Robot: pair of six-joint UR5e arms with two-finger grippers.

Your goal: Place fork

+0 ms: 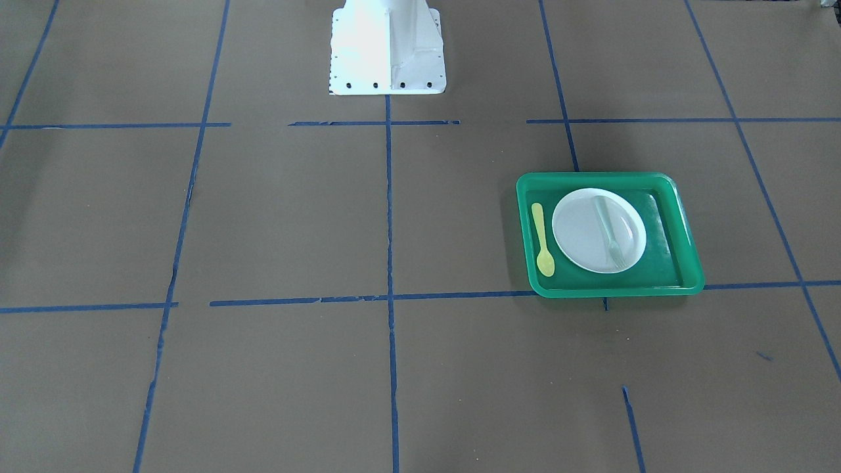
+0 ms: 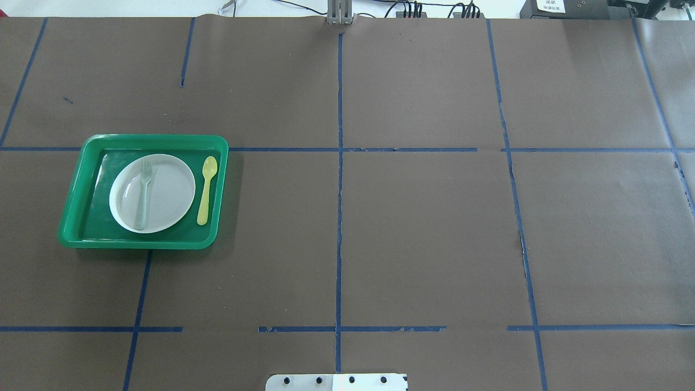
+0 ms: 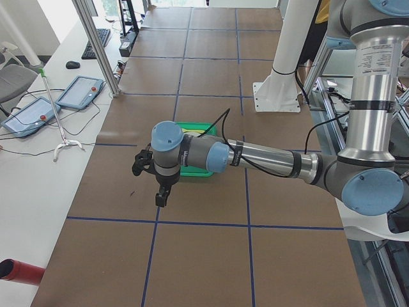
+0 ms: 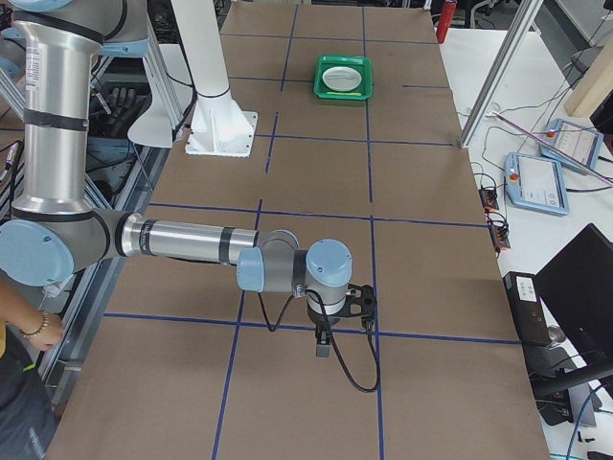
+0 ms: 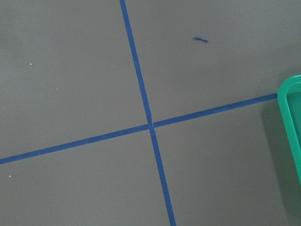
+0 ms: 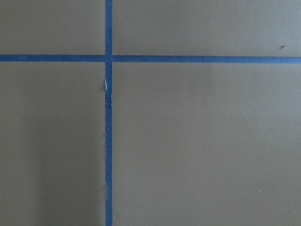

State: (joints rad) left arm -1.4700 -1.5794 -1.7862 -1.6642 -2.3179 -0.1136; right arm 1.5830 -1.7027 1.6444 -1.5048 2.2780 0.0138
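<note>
Fork (image 2: 144,190), pale and translucent, is seen lying across the left part of a white plate (image 2: 168,198), tines toward the far side of the worktop (image 2: 423,228). The plate is set in a green tray (image 2: 152,139), and a yellow spoon (image 2: 207,190) is laid beside it on the tray floor.

The left claw (image 3: 162,198) is held over the bare worktop just off the tray's end, clear of the fork and touching nothing. Whether it is apart or together cannot be told, since it is shown only from the side. Only the tray's rim (image 5: 290,117) is caught at the edge of its wrist view.

The right claw (image 4: 324,347) is hung over crossed blue tape lines (image 6: 108,58), well apart from the fork. Its state cannot be told either.

From the left end, most of the tray is hidden behind the left arm's wrist. From the right end the fork is too small to be made out.
</note>
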